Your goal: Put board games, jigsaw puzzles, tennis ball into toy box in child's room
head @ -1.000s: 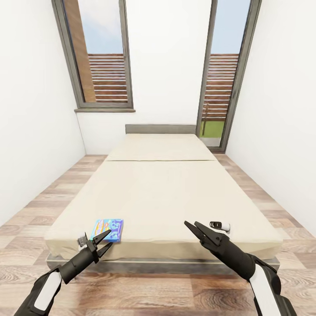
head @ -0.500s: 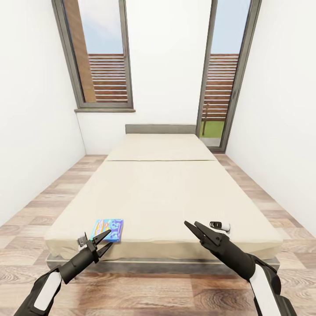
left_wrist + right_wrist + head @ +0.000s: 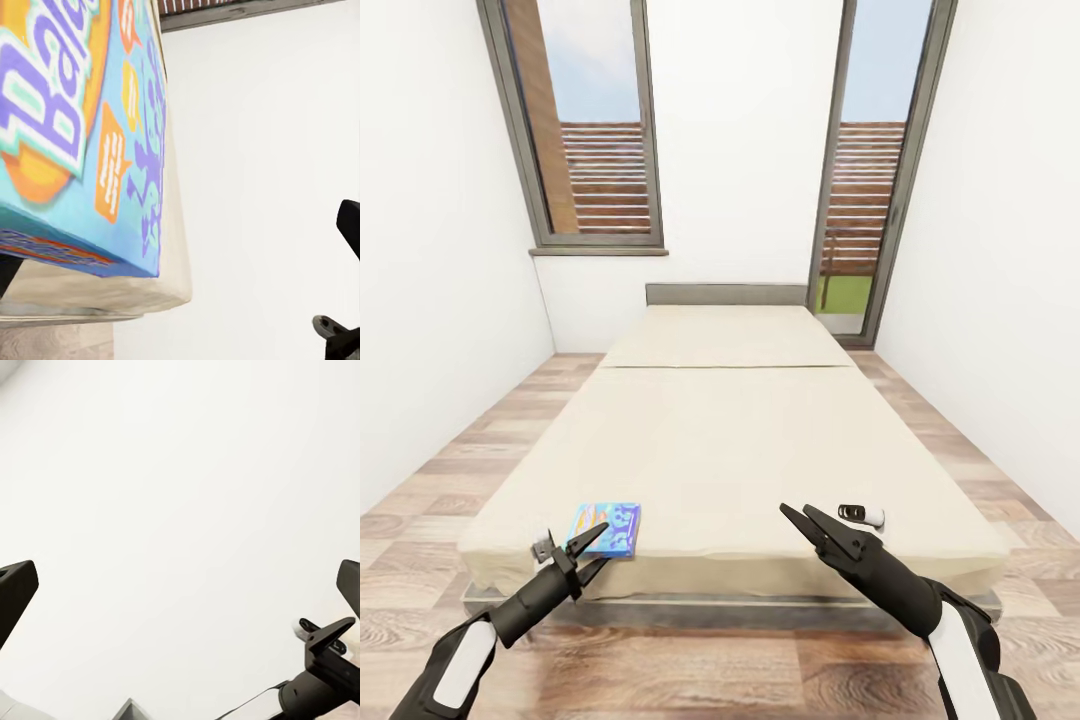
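Left gripper (image 3: 588, 553) has dropped slightly toward the bed (image 3: 760, 440) foot — fingers spread, empty, just short of the board game (image 3: 605, 527) lying flat by the bed's near-left corner. Likely light, stiff, slick — pinch its overhanging near edge. Right gripper (image 3: 800, 520) open.

One flat blue board game box (image 3: 605, 528) with orange and purple lettering lay on the one beige bed (image 3: 730, 420). One small white and black camera (image 3: 860, 515) sat on the right arm. Two black grippers were up: the left (image 3: 589, 556) and the right (image 3: 807, 523). Two tall grey-framed windows (image 3: 595, 130) stood behind.
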`<state>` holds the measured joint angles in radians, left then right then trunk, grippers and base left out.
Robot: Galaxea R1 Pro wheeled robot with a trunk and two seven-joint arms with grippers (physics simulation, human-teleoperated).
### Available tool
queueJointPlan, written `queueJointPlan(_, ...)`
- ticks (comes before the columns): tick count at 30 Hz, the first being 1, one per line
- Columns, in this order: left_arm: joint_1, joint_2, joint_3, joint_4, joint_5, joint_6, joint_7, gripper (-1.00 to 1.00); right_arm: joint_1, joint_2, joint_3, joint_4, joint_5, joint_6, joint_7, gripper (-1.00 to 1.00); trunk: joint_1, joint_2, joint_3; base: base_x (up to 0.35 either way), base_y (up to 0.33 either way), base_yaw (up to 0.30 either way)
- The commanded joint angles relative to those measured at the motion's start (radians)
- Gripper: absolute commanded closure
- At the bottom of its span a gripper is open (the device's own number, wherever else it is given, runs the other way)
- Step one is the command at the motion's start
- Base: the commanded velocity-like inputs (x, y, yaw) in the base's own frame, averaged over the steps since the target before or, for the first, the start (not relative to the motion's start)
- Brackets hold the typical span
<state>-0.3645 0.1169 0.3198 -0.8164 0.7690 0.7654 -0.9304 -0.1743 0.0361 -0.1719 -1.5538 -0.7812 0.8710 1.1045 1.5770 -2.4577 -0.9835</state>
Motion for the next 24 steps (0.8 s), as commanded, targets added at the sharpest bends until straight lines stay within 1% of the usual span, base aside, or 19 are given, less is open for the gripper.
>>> queueJointPlan(1,-0.001,0.000,0.004,0.000,0.004,0.001,-0.001,-1.00,-0.001,0.001,-0.001,0.000,-0.001,0.005,0.002,-1.00,0.000,0.000,-0.001,0.107,0.014,0.000)
queueJointPlan(7,-0.001,0.000,0.014,0.000,0.003,0.001,-0.001,-1.00,-0.001,0.001,-0.001,0.000,-0.001,0.005,0.002,-1.00,0.000,0.000,-0.001,0.049,0.007,0.000)
queueJointPlan(24,-0.001,0.000,0.016,0.000,0.003,0.002,-0.001,-1.00,-0.001,0.000,-0.001,0.000,-0.001,0.005,0.002,-1.00,0.000,0.000,-0.001,0.005,0.001,0.000)
